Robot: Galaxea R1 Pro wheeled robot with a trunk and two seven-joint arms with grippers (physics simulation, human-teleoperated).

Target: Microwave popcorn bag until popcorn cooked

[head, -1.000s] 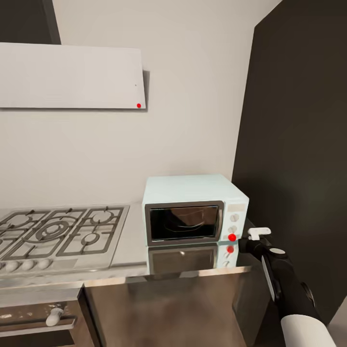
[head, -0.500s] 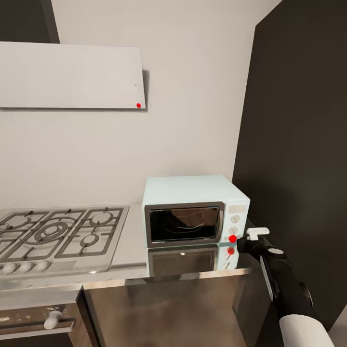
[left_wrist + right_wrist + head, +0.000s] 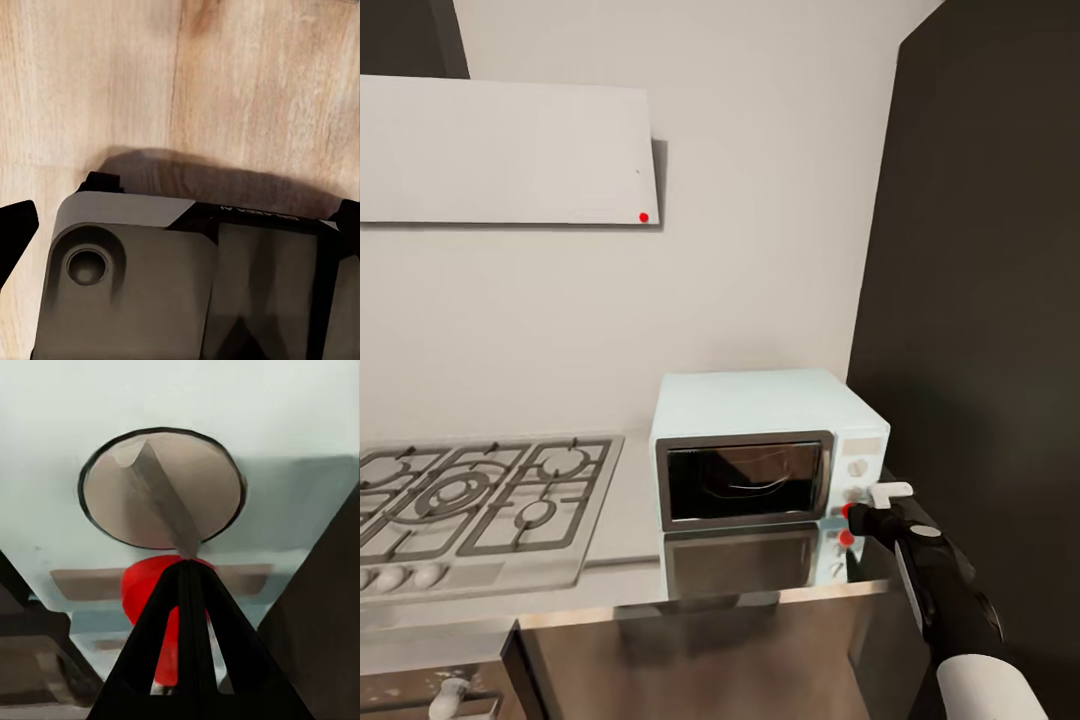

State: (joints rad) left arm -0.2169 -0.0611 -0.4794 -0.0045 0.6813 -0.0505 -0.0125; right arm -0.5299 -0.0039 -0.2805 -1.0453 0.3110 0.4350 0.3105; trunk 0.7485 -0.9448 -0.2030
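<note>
While its door is shut, pale blue microwave (image 3: 765, 450), right tool (image 3: 852, 512) pinched together at red light (image 3: 161, 592).

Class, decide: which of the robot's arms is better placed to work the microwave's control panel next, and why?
Right. The right gripper is already at the pale blue microwave's red round light, below a knob; the left wrist camera faces wooden flooring.

Right arm stretched forward and up from the lower right, black forearm over a white sleeve, wrist level, right gripper (image 3: 857, 513) at the far end, its dark fingers (image 3: 187, 645) pressed together to a point
</note>
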